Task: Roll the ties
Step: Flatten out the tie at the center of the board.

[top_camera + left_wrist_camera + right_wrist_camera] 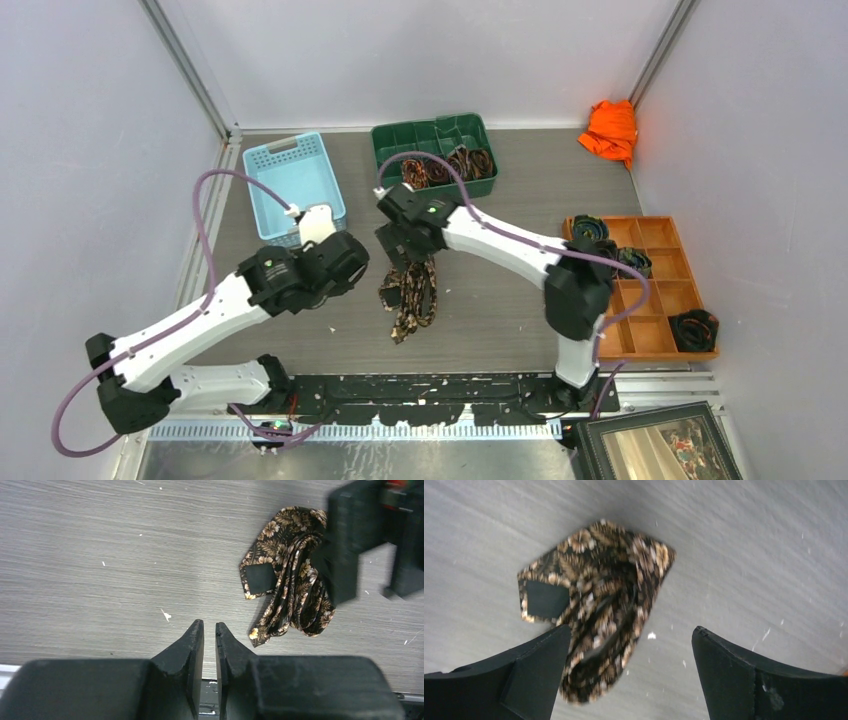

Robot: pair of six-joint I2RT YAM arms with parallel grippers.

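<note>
At far left we see a blue basket (290, 165) on the table (500, 300). Just in front of it, the left gripper (210, 626) hangs over bare tabletop, its jaws narrow with only a thin slit between them, gripping nothing. The loose tie (412, 295) lies crumpled mid-table, well apart from that gripper. The right gripper (631, 632) sits above the tie's far end, jaws wide, and it does not touch the fabric. Behind it, a green bin (482, 130) holds coiled ties (450, 165). At right, a wooden tray (655, 235) holds more coils (693, 328).
</note>
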